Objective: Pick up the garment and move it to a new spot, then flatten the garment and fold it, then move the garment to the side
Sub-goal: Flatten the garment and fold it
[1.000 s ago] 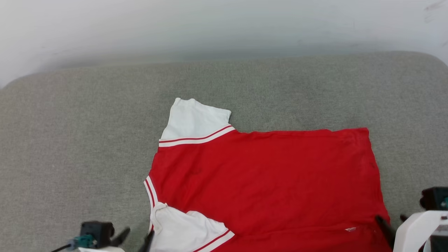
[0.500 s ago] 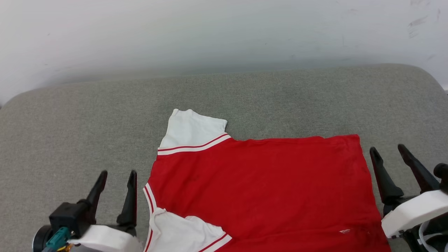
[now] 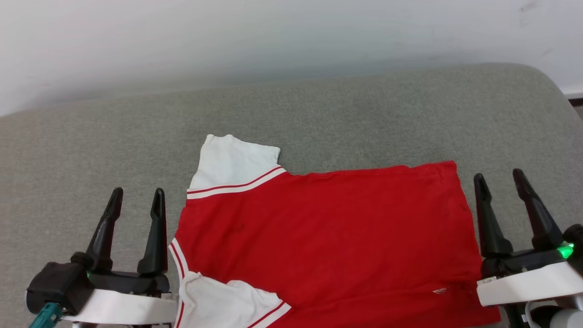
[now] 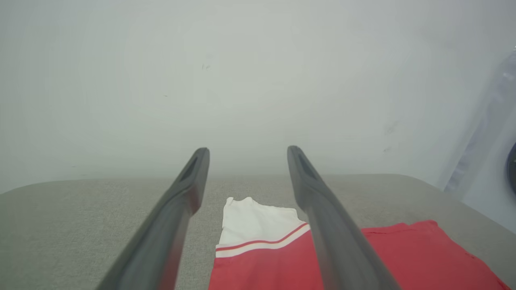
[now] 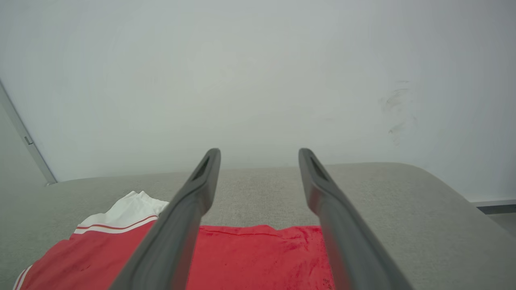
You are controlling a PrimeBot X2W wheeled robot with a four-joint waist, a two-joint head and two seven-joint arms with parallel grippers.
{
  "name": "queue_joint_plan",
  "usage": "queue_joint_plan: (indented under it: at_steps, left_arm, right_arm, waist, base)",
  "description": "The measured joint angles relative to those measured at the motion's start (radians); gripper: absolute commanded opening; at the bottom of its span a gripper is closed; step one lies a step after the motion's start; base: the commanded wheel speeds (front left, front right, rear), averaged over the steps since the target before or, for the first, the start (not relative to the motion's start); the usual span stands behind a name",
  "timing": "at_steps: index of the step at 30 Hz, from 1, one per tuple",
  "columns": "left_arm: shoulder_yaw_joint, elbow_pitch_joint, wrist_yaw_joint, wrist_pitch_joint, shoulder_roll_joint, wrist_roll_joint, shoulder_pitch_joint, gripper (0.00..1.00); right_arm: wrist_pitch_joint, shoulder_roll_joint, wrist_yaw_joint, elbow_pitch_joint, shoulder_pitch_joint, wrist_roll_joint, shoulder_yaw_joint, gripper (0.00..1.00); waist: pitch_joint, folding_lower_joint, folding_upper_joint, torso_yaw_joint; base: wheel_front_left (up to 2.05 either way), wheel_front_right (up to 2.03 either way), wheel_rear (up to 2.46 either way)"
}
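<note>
The garment (image 3: 328,237) is a red jersey with white short sleeves and red-and-white stripe trim, spread flat on the grey cushion, plain red side up. Its far white sleeve (image 3: 232,161) points away from me and the near sleeve (image 3: 223,303) lies at the bottom edge. My left gripper (image 3: 136,200) stands open just left of the collar side, fingers raised and empty. My right gripper (image 3: 498,182) stands open just right of the hem edge, also empty. The garment (image 4: 266,245) shows between the left fingers, and the garment (image 5: 250,253) below the right fingers.
The grey cushion (image 3: 364,114) stretches wide around the garment, with a rounded corner at the far right. A white wall (image 3: 273,36) rises directly behind it. A strip of darker floor (image 5: 496,209) shows past the cushion's right end.
Both grippers have risen from the bottom corners into full view beside the garment, fingers apart. The whole picture has shifted as the head camera moved; the garment lies as before.
</note>
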Motion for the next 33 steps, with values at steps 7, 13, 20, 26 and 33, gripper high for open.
queue_joint_plan:
  at_steps: [7, 13, 20, 26, 33]
  left_arm:
    - [0.061, 0.026, -0.099, 0.000, 0.003, 0.031, -0.068, 1.00]
    - [0.012, 0.105, -0.170, 0.208, 0.166, 0.022, -0.263, 1.00]
    - [-0.088, 0.206, -0.192, 0.565, 0.390, -0.111, -0.540, 1.00]
    - [-0.154, 0.331, -0.194, 0.900, 0.519, -0.292, -0.726, 1.00]
    - [-0.172, 0.476, -0.168, 1.210, 0.530, -0.415, -0.880, 1.00]
  right_arm:
    - [-0.030, 0.015, 0.000, 0.016, -0.039, -0.007, 0.044, 1.00]
    - [-0.042, 0.026, 0.000, 0.030, -0.078, -0.015, 0.076, 1.00]
    - [-0.053, 0.044, 0.000, 0.033, -0.102, -0.023, 0.119, 1.00]
    - [-0.066, 0.059, 0.000, 0.055, -0.116, -0.025, 0.126, 1.00]
    - [-0.080, 0.072, 0.000, 0.087, -0.119, -0.024, 0.145, 1.00]
  waist:
    - [0.057, 0.0000, 0.0000, -0.041]
    - [0.124, 0.0000, 0.0000, -0.098]
    - [0.207, 0.0001, 0.0000, -0.163]
    - [0.271, 0.0002, 0.0000, -0.218]
    - [0.326, 0.0001, 0.0000, -0.268]
  base:
    - [0.00, 0.00, 0.00]
    - [0.00, 0.00, 0.00]
    - [0.00, 0.00, 0.00]
    - [0.00, 0.00, 0.00]
    - [0.00, 0.00, 0.00]
